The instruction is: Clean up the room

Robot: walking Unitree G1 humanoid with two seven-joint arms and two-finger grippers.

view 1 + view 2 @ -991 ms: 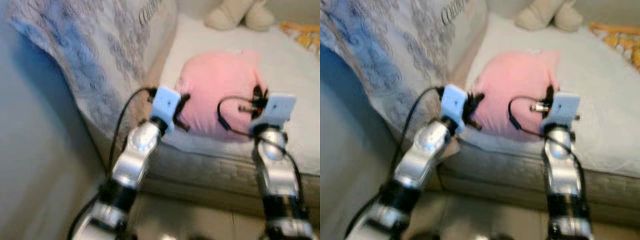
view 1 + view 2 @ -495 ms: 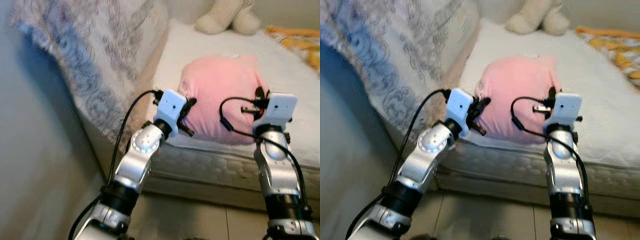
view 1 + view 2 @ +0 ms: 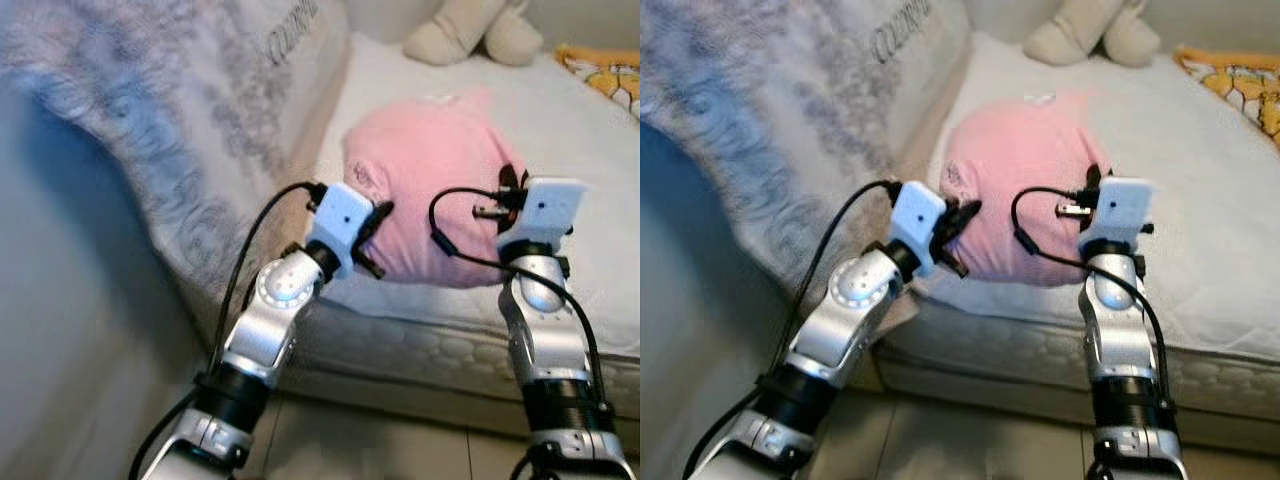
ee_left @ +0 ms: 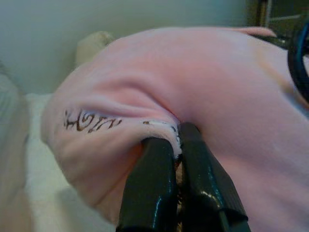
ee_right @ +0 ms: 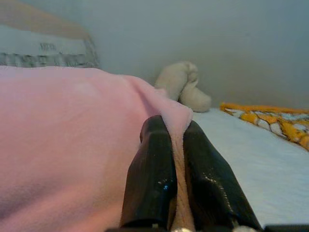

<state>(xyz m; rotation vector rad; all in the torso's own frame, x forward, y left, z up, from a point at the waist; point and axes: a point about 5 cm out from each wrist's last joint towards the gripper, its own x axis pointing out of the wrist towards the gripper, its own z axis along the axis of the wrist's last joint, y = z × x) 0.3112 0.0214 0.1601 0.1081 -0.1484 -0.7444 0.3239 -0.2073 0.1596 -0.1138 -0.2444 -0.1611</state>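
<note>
A plump pink pillow point(image 3: 430, 180) is held up over the front edge of a white mattress point(image 3: 590, 150). My left gripper point(image 4: 176, 145) is shut on the pillow's left side, pinching a fold with brown lettering. On the pillow's right side my right gripper point(image 5: 176, 135) is shut on a ridge of pink fabric. Both silver arms reach up from below, the left point(image 3: 275, 310) and the right point(image 3: 540, 300), with the pillow held between them.
A patterned grey-blue quilt point(image 3: 170, 130) drapes over the bed's left edge. A cream plush toy point(image 3: 470, 30) lies at the back of the mattress and a yellow-orange cloth point(image 3: 605, 70) at the far right. Tiled floor point(image 3: 400, 440) shows below the bed.
The camera has shifted a little. Both grippers stay shut on the pink pillow, which is held slightly further over the mattress than before.
</note>
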